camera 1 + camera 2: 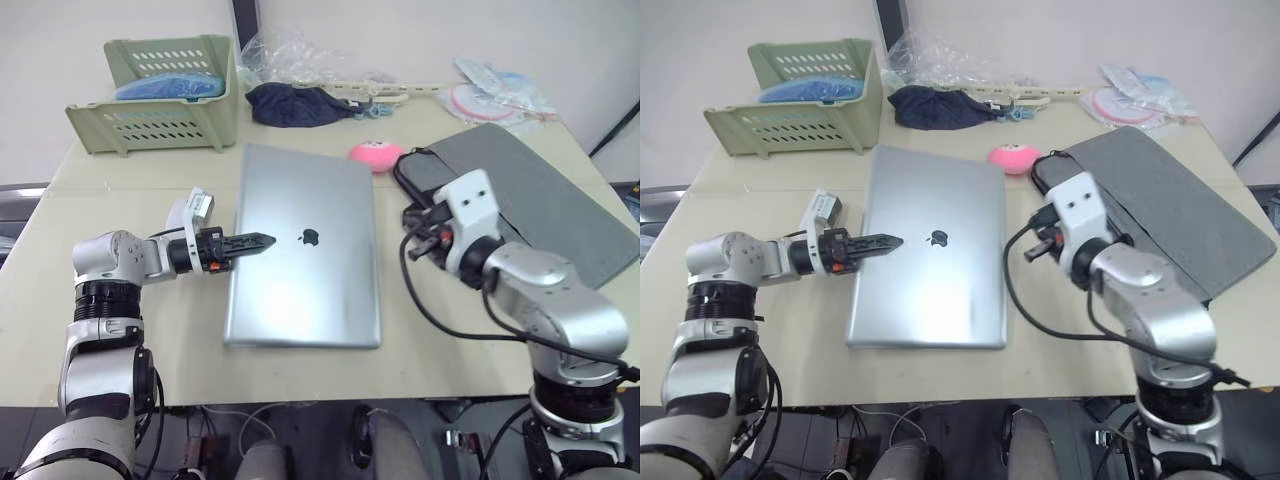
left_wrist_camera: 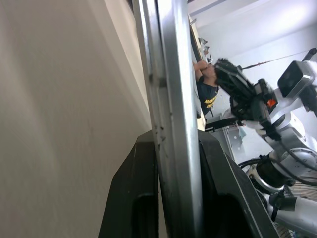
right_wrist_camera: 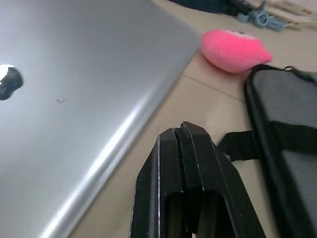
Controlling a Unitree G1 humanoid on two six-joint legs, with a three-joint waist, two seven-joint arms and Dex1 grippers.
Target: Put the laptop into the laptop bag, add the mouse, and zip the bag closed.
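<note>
Laptop (image 1: 305, 262): silver, lid shut, held a little above the tan table (image 1: 150, 330) at the middle; dark logo faces up; its left edge sits between the left claw's fingers.
Left gripper (image 1: 262, 241): reaches in from the left at the laptop's left edge; the left wrist view shows one black finger (image 2: 136, 198) on each side of the thin metal edge, so it is pinching the laptop.
Right gripper (image 3: 182, 130): over bare table between the laptop's right edge and the bag's near-left corner; its two black fingers are pressed together with nothing between them.
Laptop bag (image 1: 540, 195): grey, flat on the table to the right of the laptop, apart from it; black edging and a black strap at its left end.
Pink plush (image 1: 375, 154): round, on the table just beyond the laptop's far right corner, beside the bag's far-left end.
Dark navy cloth (image 1: 295, 104): bundled at the far side of the table, behind the laptop.
Green basket (image 1: 165, 95): at the far left, tipped on its side, something blue inside.
Clear plastic packets (image 1: 495, 95): at the far right corner, behind the bag.
</note>
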